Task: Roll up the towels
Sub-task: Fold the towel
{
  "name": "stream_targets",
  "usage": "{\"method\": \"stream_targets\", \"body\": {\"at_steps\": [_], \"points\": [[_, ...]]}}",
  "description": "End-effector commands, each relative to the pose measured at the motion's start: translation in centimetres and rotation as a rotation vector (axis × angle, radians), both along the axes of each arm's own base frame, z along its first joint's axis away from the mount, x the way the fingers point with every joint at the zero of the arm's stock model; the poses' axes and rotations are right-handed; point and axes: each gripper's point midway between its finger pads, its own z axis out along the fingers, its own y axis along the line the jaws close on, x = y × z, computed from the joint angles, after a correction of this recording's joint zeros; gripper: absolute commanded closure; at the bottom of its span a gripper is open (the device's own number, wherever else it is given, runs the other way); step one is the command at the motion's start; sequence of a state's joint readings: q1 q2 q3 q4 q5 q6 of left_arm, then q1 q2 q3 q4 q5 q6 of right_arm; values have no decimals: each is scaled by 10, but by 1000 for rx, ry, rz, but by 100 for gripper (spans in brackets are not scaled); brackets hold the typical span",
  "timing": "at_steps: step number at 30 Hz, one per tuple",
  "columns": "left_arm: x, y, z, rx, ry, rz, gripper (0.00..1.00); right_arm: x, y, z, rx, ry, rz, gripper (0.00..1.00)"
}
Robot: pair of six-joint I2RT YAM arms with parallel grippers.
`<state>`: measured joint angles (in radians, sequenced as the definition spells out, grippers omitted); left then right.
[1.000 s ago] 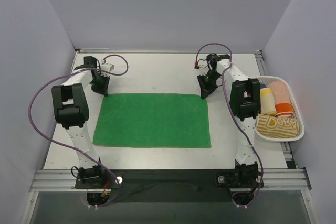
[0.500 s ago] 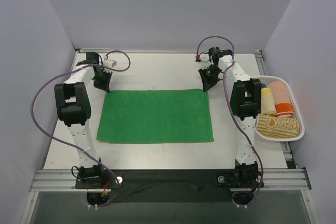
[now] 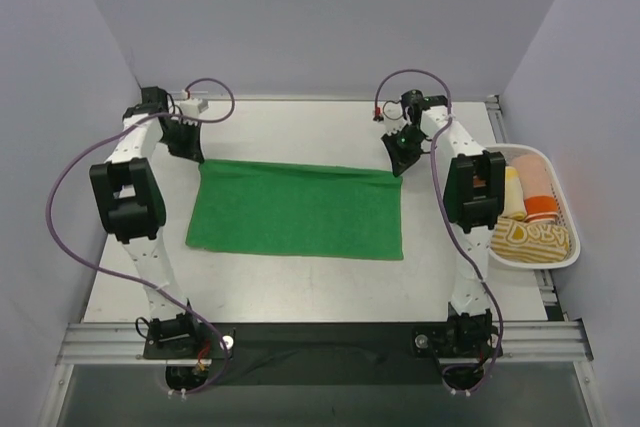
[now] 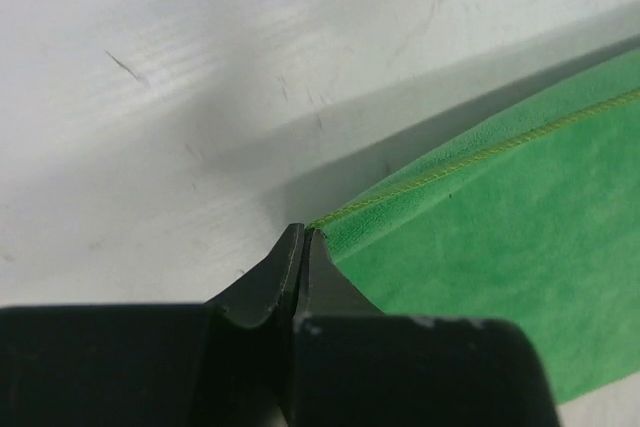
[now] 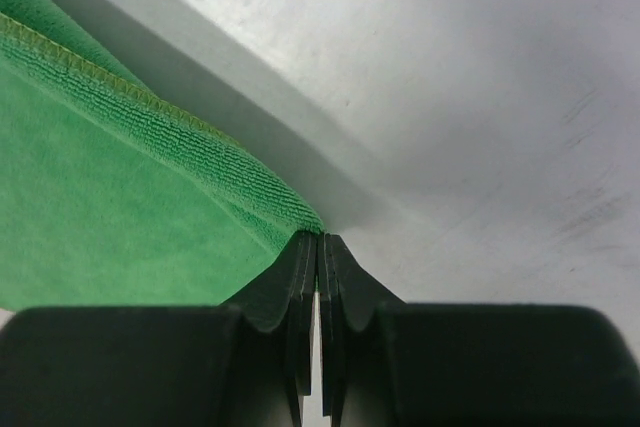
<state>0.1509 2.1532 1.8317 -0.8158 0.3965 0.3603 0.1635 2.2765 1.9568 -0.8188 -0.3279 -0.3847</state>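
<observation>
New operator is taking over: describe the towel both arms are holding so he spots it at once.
On the white table between the two arms, the green towel lies spread flat in the middle. The left gripper and right gripper pinch its two far corners. It is the only green, unrolled cloth; the other cloths sit bundled in the white basket at the right edge.

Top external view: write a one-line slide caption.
Left gripper and right gripper each pinch a far corner of the green towel spread on the table.
</observation>
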Motion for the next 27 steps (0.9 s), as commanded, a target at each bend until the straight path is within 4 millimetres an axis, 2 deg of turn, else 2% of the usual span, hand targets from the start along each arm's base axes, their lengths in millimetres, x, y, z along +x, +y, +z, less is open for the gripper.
{"method": "stream_targets", "body": {"at_steps": [1,2,3,5,6,8,9,10,11,12,14,17,18,19,23,27], "points": [[-33,-2,38,-27,-42,-79,100,-21,-3,49,13,-59,69,100],[-41,0,36,-18,-40,-103,100,-28,-3,48,15,-47,77,100],[-49,0,43,-16,-47,-115,100,-39,-5,41,13,-17,85,100],[-67,7,37,-18,-24,-136,100,-52,-3,44,18,-11,116,100],[-76,6,40,-26,-18,-148,100,-66,-3,36,22,28,125,100],[-97,5,29,-26,22,-187,100,-79,0,38,32,26,167,100],[-107,6,27,-14,34,-199,100,-96,-1,27,27,71,181,100],[-114,5,22,-6,49,-214,100,-103,0,25,24,81,198,100],[-129,5,9,-5,85,-233,100,-110,4,21,21,88,217,100],[-134,5,6,1,92,-241,100,-123,4,12,13,120,236,100],[-145,3,-8,-4,127,-245,100,-135,10,6,12,136,266,97],[-150,1,-21,-6,154,-249,100,-156,20,3,26,173,316,76],[-151,2,-24,-4,159,-251,100,-160,21,4,35,174,331,63],[-151,2,-24,0,159,-252,100,-164,22,10,38,159,339,60],[-148,1,-23,-1,153,-255,100,-162,22,26,59,134,341,59],[-146,0,-23,5,150,-262,100,-153,24,34,79,134,331,60]]}}
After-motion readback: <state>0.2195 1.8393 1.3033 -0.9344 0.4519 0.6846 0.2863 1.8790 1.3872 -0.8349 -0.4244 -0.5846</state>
